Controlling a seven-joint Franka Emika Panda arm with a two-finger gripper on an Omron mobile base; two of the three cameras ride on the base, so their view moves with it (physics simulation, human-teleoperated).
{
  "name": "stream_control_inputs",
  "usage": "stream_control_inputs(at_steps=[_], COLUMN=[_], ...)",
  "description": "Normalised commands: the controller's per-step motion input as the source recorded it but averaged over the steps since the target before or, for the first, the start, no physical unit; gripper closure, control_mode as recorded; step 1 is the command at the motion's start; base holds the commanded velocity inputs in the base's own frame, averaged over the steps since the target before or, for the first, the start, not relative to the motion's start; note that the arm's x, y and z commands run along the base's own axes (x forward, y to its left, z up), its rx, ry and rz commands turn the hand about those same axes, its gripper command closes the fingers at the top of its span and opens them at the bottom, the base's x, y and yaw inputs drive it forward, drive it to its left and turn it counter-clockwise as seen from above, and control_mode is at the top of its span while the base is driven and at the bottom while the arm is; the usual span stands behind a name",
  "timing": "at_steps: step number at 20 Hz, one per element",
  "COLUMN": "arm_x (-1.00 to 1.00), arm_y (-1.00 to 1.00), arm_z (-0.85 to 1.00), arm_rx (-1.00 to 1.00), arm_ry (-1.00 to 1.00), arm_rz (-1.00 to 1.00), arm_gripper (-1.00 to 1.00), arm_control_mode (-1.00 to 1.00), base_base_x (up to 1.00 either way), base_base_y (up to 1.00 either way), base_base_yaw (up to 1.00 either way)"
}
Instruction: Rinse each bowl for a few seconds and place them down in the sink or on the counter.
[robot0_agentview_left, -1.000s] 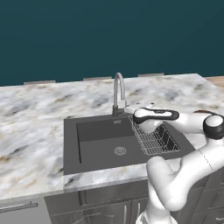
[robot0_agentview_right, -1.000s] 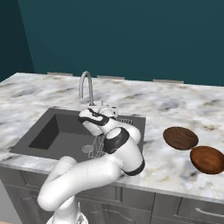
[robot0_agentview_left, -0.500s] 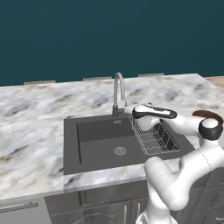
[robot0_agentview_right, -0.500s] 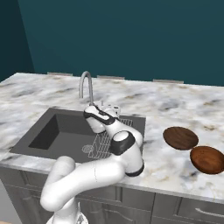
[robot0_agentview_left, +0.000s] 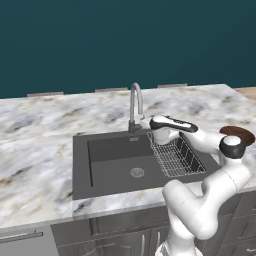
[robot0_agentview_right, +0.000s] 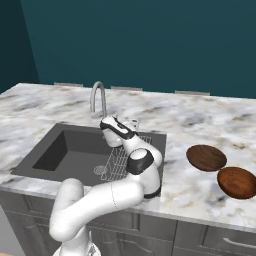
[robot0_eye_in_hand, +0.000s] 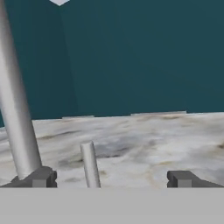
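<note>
— Where are the two bowls (robot0_agentview_right: 206, 157) found at this moment?

— Both are seen lying on the marble surface (robot0_agentview_right: 200, 120) to the right of the sink (robot0_agentview_right: 65, 150), side by side and almost touching, the second bowl (robot0_agentview_right: 237, 182) set a little nearer the front edge. In the left base view one reddish-brown bowl (robot0_agentview_left: 239, 133) is partly hidden behind the arm's elbow. Neither is held, and neither is under the faucet (robot0_agentview_left: 136, 102).

— And how are the fingers placed against them?

— The gripper (robot0_agentview_right: 131, 121) is held over the back of the sink, above the wire rack (robot0_agentview_left: 175, 157) and just beside the faucet's base. Its fingers (robot0_eye_in_hand: 181, 178) are spread wide apart, with nothing between them. In the hand view the faucet's silver stem (robot0_eye_in_hand: 15, 118) is seen at the left, and a thin upright lever (robot0_eye_in_hand: 90, 164), probably the handle, is seen between the fingertips.

— So which way must the next reach be made?

— That depends on the step in hand. It is judged that the tap is being addressed first, since the lever lies straight ahead of the open fingers. The bowls lie well apart from the gripper, off to the robot's right, past the sink's rim. As the bowls are round, no long axis needs to be matched; only a rim has to be approached. The nearer bowl is the one closer to the sink.
</note>
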Motion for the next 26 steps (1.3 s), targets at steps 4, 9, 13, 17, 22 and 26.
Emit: stream_control_inputs(at_steps=[4,9,13,17,22,26], arm_x=[0.26,0.29,0.33,0.34,0.34,0.22], arm_y=[0.00,0.00,0.00,0.00,0.00,-0.14], arm_z=[-0.18,-0.20,-0.04,-0.09,-0.13,-0.11], arm_rx=[0.02,0.01,0.00,0.00,0.00,0.02], arm_ry=[0.00,0.00,0.00,0.00,0.00,0.00], arm_rz=[0.01,0.01,0.00,0.00,0.00,0.00], arm_gripper=[-1.00,-1.00,-1.00,-1.00,-1.00,-1.00], arm_control_mode=[-1.00,-1.00,-1.00,-1.00,-1.00,-1.00], base_base_x=[0.00,0.00,0.00,0.00,0.00,0.00], base_base_y=[0.00,0.00,0.00,0.00,0.00,0.00], base_base_yaw=[0.00,0.00,0.00,0.00,0.00,0.00])
